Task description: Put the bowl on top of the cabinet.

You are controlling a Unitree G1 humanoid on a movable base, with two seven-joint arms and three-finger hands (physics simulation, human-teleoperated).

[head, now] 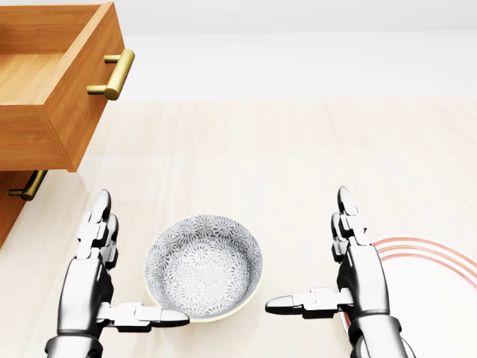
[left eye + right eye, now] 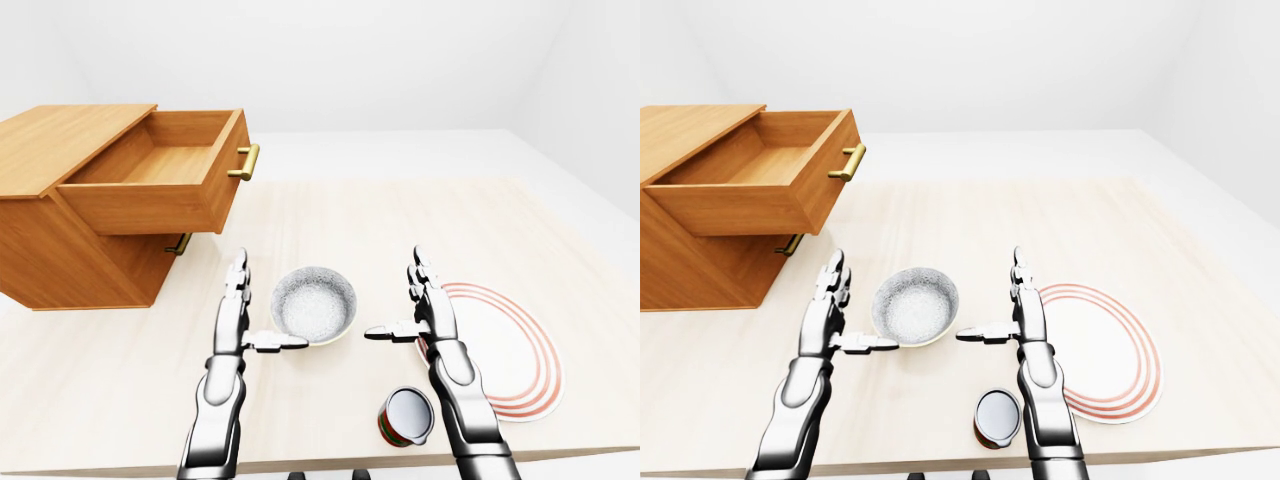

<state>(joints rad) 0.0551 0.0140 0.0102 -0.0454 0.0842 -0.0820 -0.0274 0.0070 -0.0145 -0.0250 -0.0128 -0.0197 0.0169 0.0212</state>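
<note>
Left-eye view: the bowl (image 2: 314,304) sits upright, mouth up, on the table (image 2: 350,220) between 2 spread-fingered hands, below-right of the cabinet (image 2: 70,200).

Head view: the left hand (image 1: 100,280) thumb touches its rim; the right hand (image 1: 350,276) stands apart.

Right-eye view: a can (image 2: 997,417) lies beside a plate (image 2: 1110,350).

No readable text, label, brand or number shows anywhere; the can (image 2: 406,417) has red and green bands, but no legible lettering.

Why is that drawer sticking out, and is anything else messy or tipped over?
The cabinet's top drawer is pulled wide open and looks empty, while the one below is shut. Nothing else looks odd: the bowl, plate and can stand upright on the table, with nothing spilled.
</note>
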